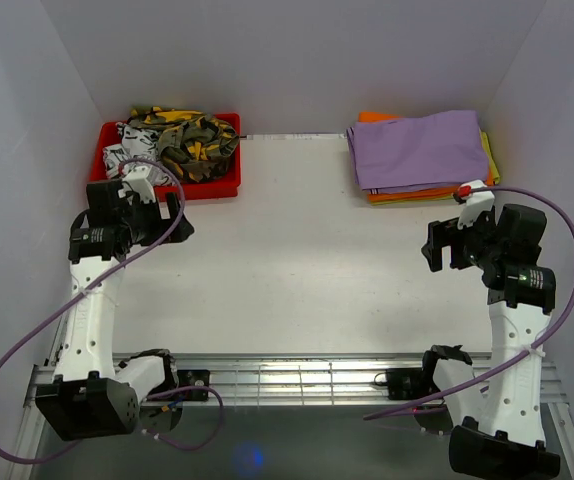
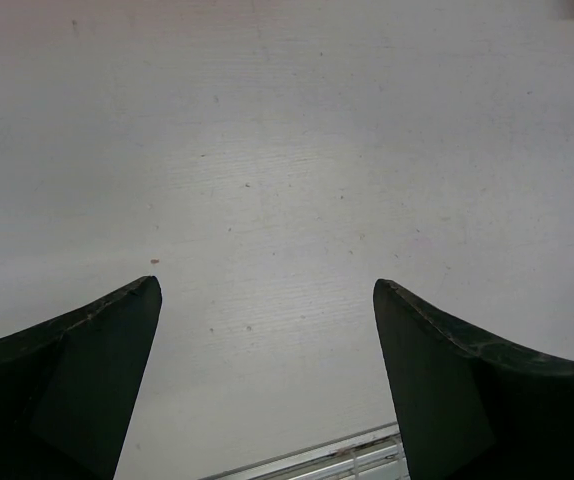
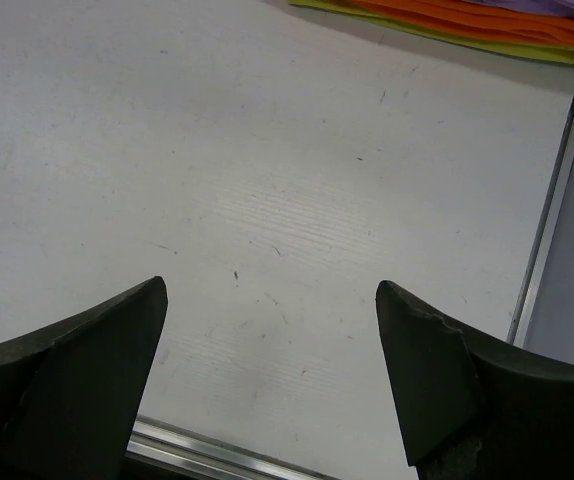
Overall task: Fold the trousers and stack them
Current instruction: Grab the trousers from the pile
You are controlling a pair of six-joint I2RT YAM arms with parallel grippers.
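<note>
Looking from the arm side with 12 o'clock at the far wall: both pairs sit in the red bin [image 1: 222, 186] at roughly 10 o'clock on the table [image 1: 307, 260], bunched up and unfolded. The camouflage trousers [image 1: 195, 140] are heaped on top and toward the bin's right side. The newspaper-print trousers [image 1: 117, 156] show at the bin's left edge, partly under the camouflage pair. Neither gripper touches them. The left gripper [image 2: 267, 330] hangs at about 9 o'clock, just in front of the bin's near wall, jaws spread wide with nothing between them. Its wrist camera sees only bare white tabletop through the gap. The right gripper [image 3: 272, 330] hangs at about 3 o'clock, jaws also wide and holding nothing, with bare table below it. At about 1 o'clock there's a folded stack with a purple cloth [image 1: 422, 148] on top and orange and yellow cloths [image 1: 407, 196] showing at the edges beneath. The right wrist view catches the edge of that stack at its top. The right gripper is just in front of it, not in contact. A metal rail [image 1: 297, 375] runs along the 6 o'clock edge between the arm bases, and a purple cable [image 1: 7, 360] loops off each arm.
</note>
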